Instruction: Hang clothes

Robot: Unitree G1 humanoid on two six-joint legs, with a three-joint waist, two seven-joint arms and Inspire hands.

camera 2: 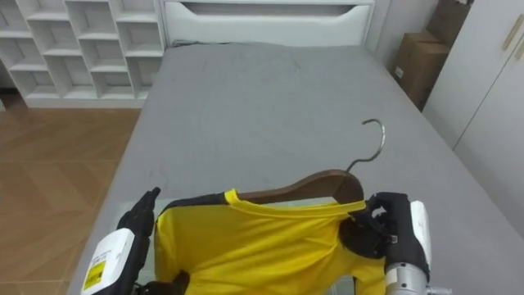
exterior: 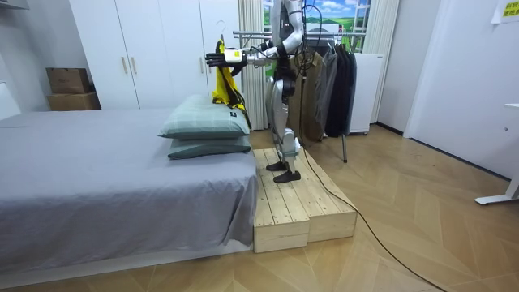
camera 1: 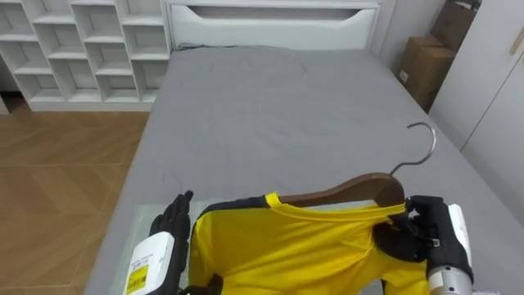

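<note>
1. Right hand [camera 1: 430,233]: low right in the eye views, fingers curled tight round the right end of the wooden hanger [camera 1: 344,192], through the shirt's shoulder.
2. Left hand [camera 1: 160,250]: low left, fingers straight and pointing toward the headboard, right at the shirt's left shoulder. Can't tell whether the thumb is on the cloth.
3. Yellow shirt [camera 1: 286,246]: on the hanger, held in the air between both hands over the near edge of the bed [camera 1: 270,106]. The metal hook sticks up and to the right.
4. Eye views add white shelving [camera 1: 82,49] off the bed's far left corner and cardboard boxes [camera 1: 426,61] off the far right corner.
5. Room view adds:
   - The robot stands upright on a wooden platform [exterior: 296,207] against the bed's edge, both arms out at chest height.
   - The shirt hangs just above the stacked pillows [exterior: 207,122].
   - A clothes rack [exterior: 328,77] with dark garments is behind the robot.
</note>
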